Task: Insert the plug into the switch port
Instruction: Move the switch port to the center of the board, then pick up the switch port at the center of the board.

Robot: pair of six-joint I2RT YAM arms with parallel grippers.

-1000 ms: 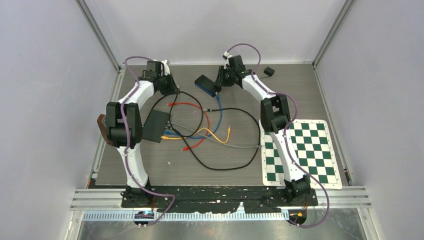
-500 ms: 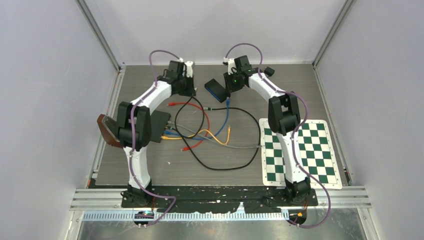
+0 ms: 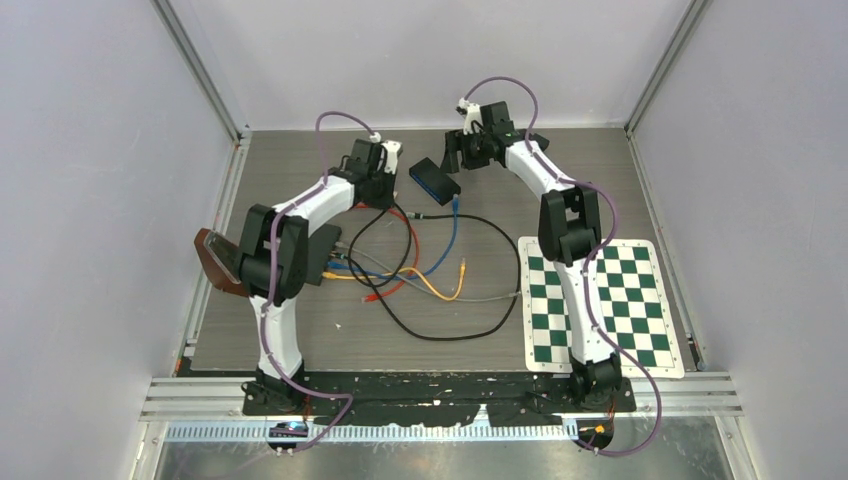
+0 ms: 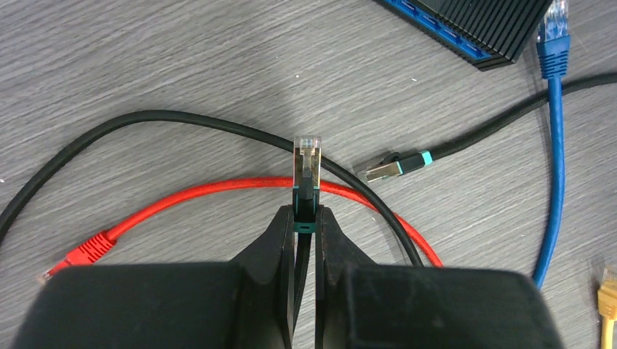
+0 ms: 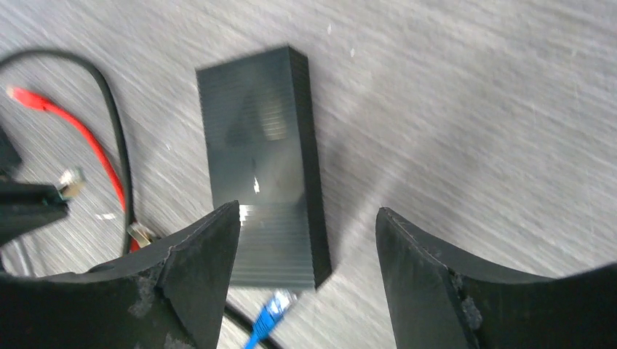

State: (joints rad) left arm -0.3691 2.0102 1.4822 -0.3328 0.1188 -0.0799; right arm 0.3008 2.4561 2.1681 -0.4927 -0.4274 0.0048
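Two tools over a grey wood-grain counter [image 3: 350, 345]. At left, left tool [image 4: 305, 222] pinched tight on the boot of a clear-tipped plug with a teal band [image 4: 307, 156], lifted above a thin red cable [image 4: 218, 190] and a black cable loop [image 4: 145, 120]. Just right, a second teal-banded plug [image 4: 393, 167] loose on the counter, then a blue cable [image 4: 554, 145]. Further right, a black box switch with blue ports [image 3: 435, 180], flat on the counter, near the held plug but not touching. Above it, right tool [image 5: 305, 218] spread wide, gripping nothing.

white left arm [image 3: 316, 198] and right arm [image 3: 582, 320], black joints [image 3: 272, 252], looping purple cables [image 3: 345, 113], black left gripper [image 4: 305, 211] and right gripper [image 5: 305, 211].
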